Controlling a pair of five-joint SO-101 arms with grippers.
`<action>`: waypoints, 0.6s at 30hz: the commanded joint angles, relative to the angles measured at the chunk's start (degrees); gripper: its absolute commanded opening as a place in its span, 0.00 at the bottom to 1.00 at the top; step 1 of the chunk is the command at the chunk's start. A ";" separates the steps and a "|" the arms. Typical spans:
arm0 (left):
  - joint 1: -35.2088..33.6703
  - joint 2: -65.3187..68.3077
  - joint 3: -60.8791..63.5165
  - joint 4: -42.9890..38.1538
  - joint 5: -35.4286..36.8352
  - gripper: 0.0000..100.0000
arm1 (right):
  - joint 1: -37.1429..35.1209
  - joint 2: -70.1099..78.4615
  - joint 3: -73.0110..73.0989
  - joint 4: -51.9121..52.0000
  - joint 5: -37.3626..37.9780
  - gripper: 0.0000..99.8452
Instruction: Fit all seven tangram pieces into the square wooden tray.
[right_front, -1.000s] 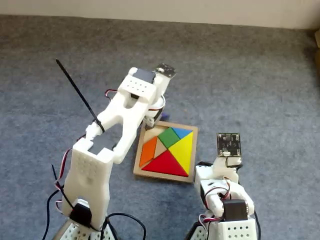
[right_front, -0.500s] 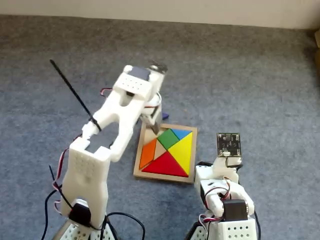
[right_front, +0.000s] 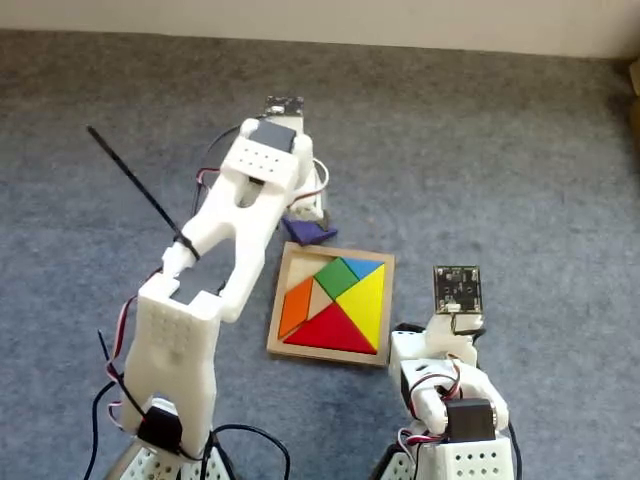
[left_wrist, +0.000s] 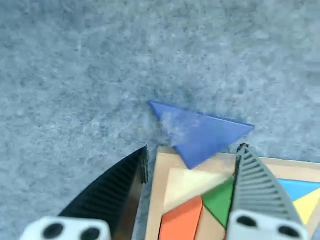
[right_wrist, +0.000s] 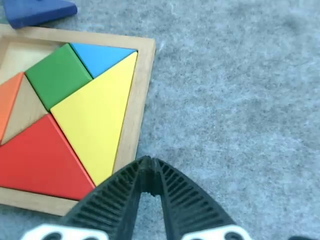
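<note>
Counting, we find one tray (right_front: 389, 310) holding six pieces: orange (right_front: 295, 300), green (right_front: 338, 274), light blue (right_front: 365, 266), yellow (right_front: 366, 300), red and wood-coloured. One dark blue triangle (left_wrist: 205, 132) lies outside. The left wrist view settles what the high view leaves unclear: the triangle lies just beyond the left gripper's (left_wrist: 193, 149) spread, empty fingertips, perhaps overlapping the rim. The right gripper's (right_wrist: 149, 162) fingers are pressed together, empty, beside the tray's edge.

**Closed right gripper beside a part-filled tray**

The right gripper (right_wrist: 148, 169) has its fingers pressed together, tips over the grey carpet (right_wrist: 240, 100) just beside the wooden tray (right_wrist: 137, 95). In the tray sit a yellow triangle (right_wrist: 97, 125), a red triangle (right_wrist: 37, 160), a green square (right_wrist: 57, 75), a light blue triangle (right_wrist: 100, 56) and an orange piece (right_wrist: 9, 105). A wood-coloured triangle sits between the orange, green and red ones. A dark blue piece (right_wrist: 37, 11) lies at the tray's outer rim.
</note>
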 joint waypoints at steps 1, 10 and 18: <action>1.71 4.53 -1.89 -2.55 0.88 0.27 | 0.66 -0.92 5.05 0.22 -0.18 0.00; 1.45 8.22 -2.33 -6.24 0.88 0.23 | 0.66 -0.92 5.05 0.22 -0.18 0.00; 0.22 8.57 -7.16 -6.77 0.53 0.12 | 0.66 -0.92 5.05 0.22 -0.18 0.00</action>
